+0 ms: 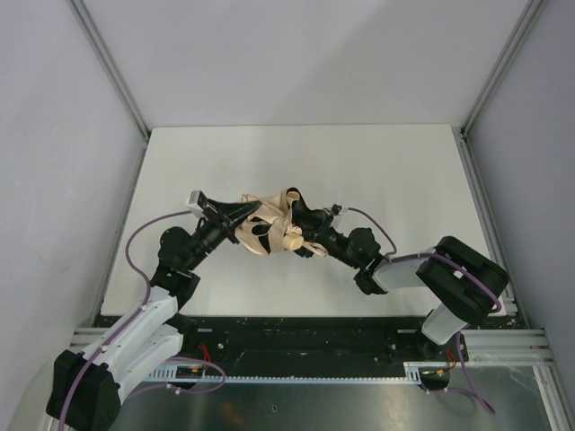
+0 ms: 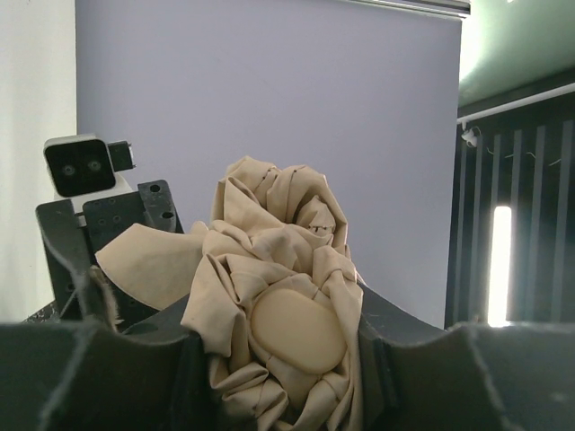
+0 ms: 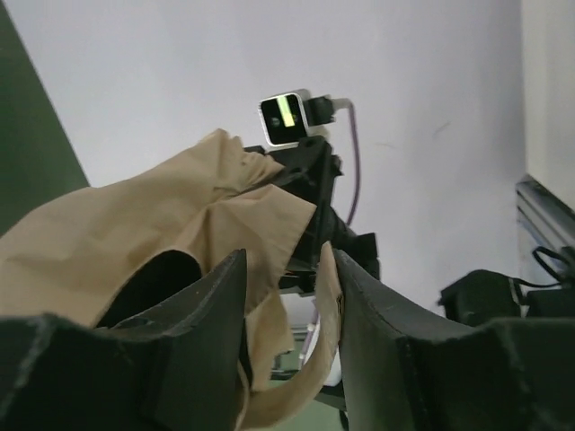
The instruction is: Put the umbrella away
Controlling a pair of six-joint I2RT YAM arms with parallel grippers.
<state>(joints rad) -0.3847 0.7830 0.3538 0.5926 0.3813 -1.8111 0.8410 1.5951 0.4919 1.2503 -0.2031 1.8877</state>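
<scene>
Tan-beige fabric marks the umbrella (image 1: 269, 229) in the top external view, where I see it bunched between the two arms, over the middle of the white table (image 1: 377, 171) and well clear of every edge. The left gripper (image 1: 241, 220) meets the bundle from the left and the right gripper (image 1: 302, 224) from the right. Bare tabletop lies on all sides, widest toward the far edge. Pale grey walls (image 1: 296, 54) with aluminium corner posts (image 1: 108, 63) close the cell on three sides. In the left wrist view, the left gripper (image 2: 287, 346) is clamped on the umbrella (image 2: 278, 251): crumpled folds and a smooth oval tan piece (image 2: 296, 330) fill the space between its dark fingers (image 2: 135, 368). The right arm's wrist camera (image 2: 81, 166) shows just beyond the fabric, against the grey wall. In the right wrist view, the right gripper (image 3: 283, 269) has its jaws part-way apart, with a fold of the umbrella (image 3: 135, 224) and a curl of tan strap (image 3: 287, 395) lying between them; I cannot tell whether they pinch the cloth. The left arm's camera (image 3: 287, 118) faces me from just behind the fabric.
</scene>
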